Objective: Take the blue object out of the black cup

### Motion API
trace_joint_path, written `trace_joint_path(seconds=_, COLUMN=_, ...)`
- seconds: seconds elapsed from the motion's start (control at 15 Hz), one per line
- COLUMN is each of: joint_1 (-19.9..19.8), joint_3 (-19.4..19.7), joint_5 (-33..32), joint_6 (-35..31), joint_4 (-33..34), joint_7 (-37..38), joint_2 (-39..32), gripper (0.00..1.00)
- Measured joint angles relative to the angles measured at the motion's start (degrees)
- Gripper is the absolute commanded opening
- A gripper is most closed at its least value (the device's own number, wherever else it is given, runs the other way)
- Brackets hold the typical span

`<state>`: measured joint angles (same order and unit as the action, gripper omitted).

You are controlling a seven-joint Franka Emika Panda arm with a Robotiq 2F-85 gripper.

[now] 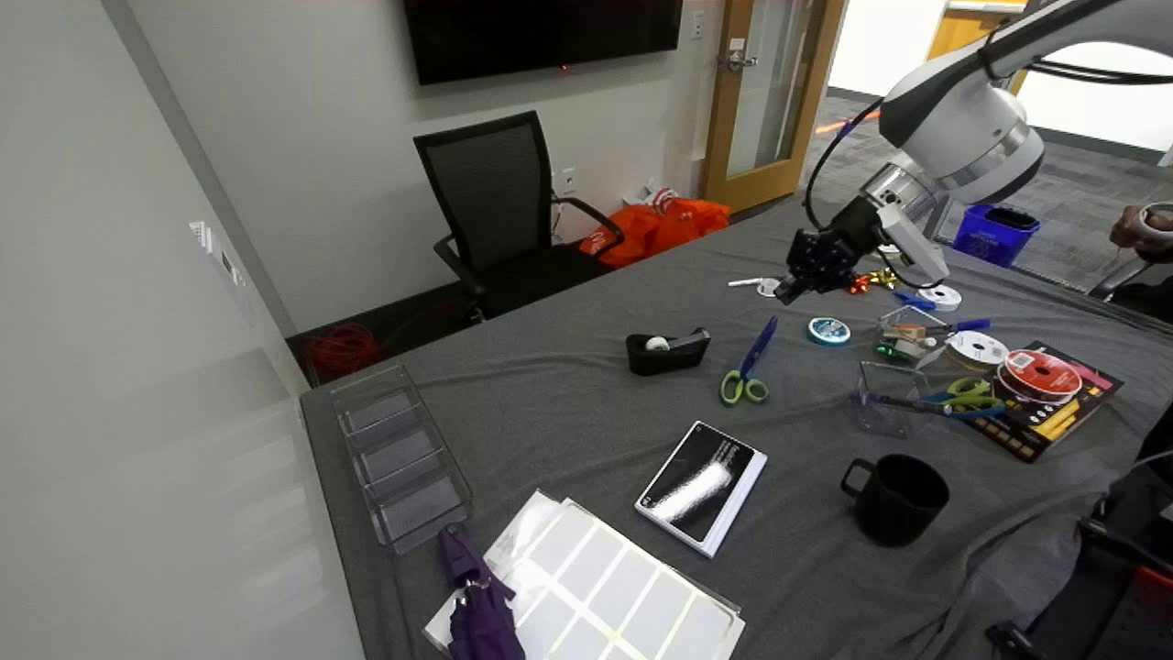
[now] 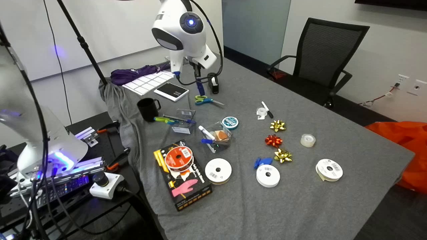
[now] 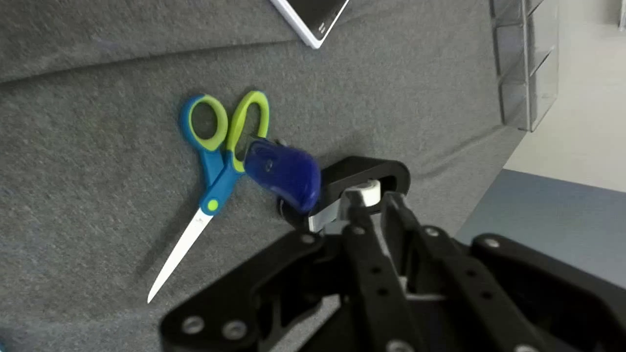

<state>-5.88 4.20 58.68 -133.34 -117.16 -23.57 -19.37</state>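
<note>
Gripper (image 3: 373, 196) noted with its fingers close together, a narrow gap showing between them in the wrist view; the tips are blurred, and whether they pinch anything cannot be determined. Blue object (image 2: 200, 88) located outside the black cup (image 1: 898, 500) and well apart from it, directly below the fingers in an exterior view; contact with them cannot be confirmed. In the wrist view it is blurred and covers part of the scissors (image 3: 212, 205) and one end of the tape dispenser (image 3: 343, 175).

Markings: the black-covered book (image 1: 701, 486) carries fine white print, too small to read. On the black box (image 2: 186, 186), yellow bars and a pink hand shape are clear; the lettering along its side is not. Red spool (image 2: 179, 157) on that box bears a white label, illegible at this size; the light-blue disc (image 2: 230, 122) has lettering around its face, likewise unreadable.

Obstructed or cut off: the cup's interior is dark, its contents indiscernible. The upper edge of the wrist view cuts the book and the clear tray (image 3: 527, 73). Purple item (image 1: 481, 610) runs past the lower edge in an exterior view.
</note>
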Motion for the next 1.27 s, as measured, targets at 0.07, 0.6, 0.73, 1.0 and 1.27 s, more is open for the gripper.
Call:
trace_joint_path(seconds=0.07, joint_1=0.0, joint_3=-0.5, joint_5=1.0, joint_6=-2.0, joint_4=0.9, joint_7=0.0, joint_2=-1.6, gripper=0.04)
trace_joint_path(seconds=0.6, joint_1=-0.4, joint_3=-1.5, joint_5=3.6, joint_6=-7.1, joint_4=6.1, joint_7=0.5, joint_2=-7.8, gripper=0.75)
trace_joint_path(seconds=0.73, joint_1=-0.4, joint_3=-1.2, joint_5=0.5, joint_6=-7.0, joint_4=6.0, joint_7=2.5, joint_2=-7.9, gripper=0.88)
trace_joint_path(seconds=1.0, joint_1=-0.2, joint_3=0.3, joint_5=-13.6, joint_6=-6.2, joint_4=5.4, joint_7=11.4, joint_2=-7.5, gripper=1.0)
trace_joint_path(seconds=1.27, joint_1=-0.2, joint_3=1.7, joint_5=-29.0, joint_6=-2.7, joint_4=3.1, joint_7=18.8, joint_2=-3.9, gripper=1.0)
